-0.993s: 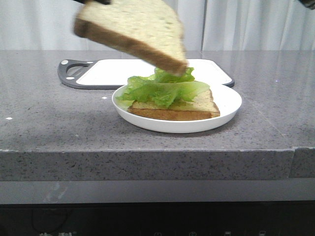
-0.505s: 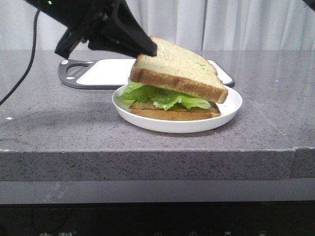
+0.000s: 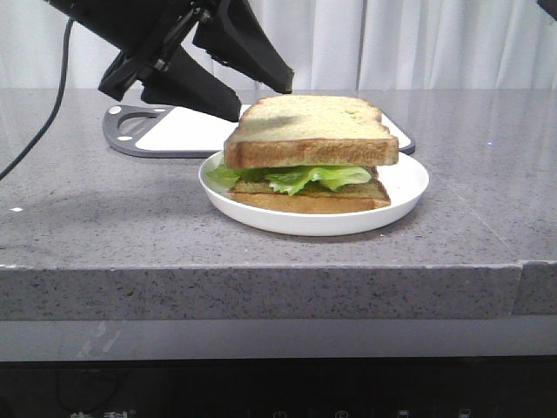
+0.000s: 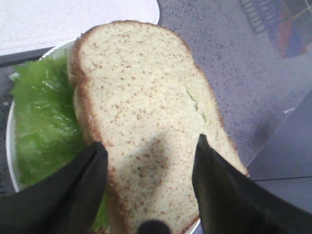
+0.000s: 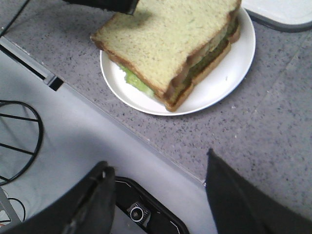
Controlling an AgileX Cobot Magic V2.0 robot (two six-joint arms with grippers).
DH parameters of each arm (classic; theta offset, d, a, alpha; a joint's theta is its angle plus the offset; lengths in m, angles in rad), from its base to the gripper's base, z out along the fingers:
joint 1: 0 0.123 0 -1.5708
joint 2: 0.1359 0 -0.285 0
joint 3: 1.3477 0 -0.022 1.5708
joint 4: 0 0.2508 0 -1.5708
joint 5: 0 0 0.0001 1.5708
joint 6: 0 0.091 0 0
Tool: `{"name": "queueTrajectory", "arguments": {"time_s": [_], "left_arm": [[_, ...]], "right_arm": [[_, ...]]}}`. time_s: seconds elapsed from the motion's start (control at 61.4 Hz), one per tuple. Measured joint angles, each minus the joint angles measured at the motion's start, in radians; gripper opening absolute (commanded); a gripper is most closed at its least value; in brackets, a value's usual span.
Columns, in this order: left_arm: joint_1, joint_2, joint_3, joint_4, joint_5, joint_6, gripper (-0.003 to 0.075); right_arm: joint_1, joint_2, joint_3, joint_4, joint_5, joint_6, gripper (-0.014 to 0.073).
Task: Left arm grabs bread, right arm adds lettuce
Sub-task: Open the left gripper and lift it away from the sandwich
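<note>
The bread (image 3: 309, 131) lies flat on top of the lettuce (image 3: 305, 177), which rests on a thinner bottom slice (image 3: 305, 200) in a white plate (image 3: 409, 187). My left gripper (image 3: 261, 100) is open, its two pointed fingers spread over the bread's back-left end. In the left wrist view the fingers (image 4: 92, 161) stand apart with both tips over the bread (image 4: 146, 97), with lettuce (image 4: 44, 117) sticking out beside it. My right gripper (image 5: 158, 163) is open and empty, above the table's front edge, well away from the sandwich (image 5: 170, 39).
A white cutting board with a grey rim (image 3: 183, 131) lies behind the plate. The left arm's black cable (image 3: 43, 104) hangs at the far left. The table's front edge (image 3: 261, 270) is close below the plate.
The left gripper lowered the tilted bread onto the lettuce, then opened and let it go. The bread now lies level on the sandwich.
</note>
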Motion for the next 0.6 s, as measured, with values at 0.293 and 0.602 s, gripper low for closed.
{"name": "queueTrajectory", "arguments": {"time_s": [0.293,0.602], "left_arm": [[0.000,-0.174,-0.008,0.340,0.030,-0.202,0.0410],[0.000,-0.487,0.055,0.933,0.101,-0.675,0.0408]], "right_arm": [[0.000,-0.043,-0.052,-0.255,0.109,0.256,0.0437],[0.000,-0.246,-0.043,-0.426,0.102,0.487,0.0437]]}}
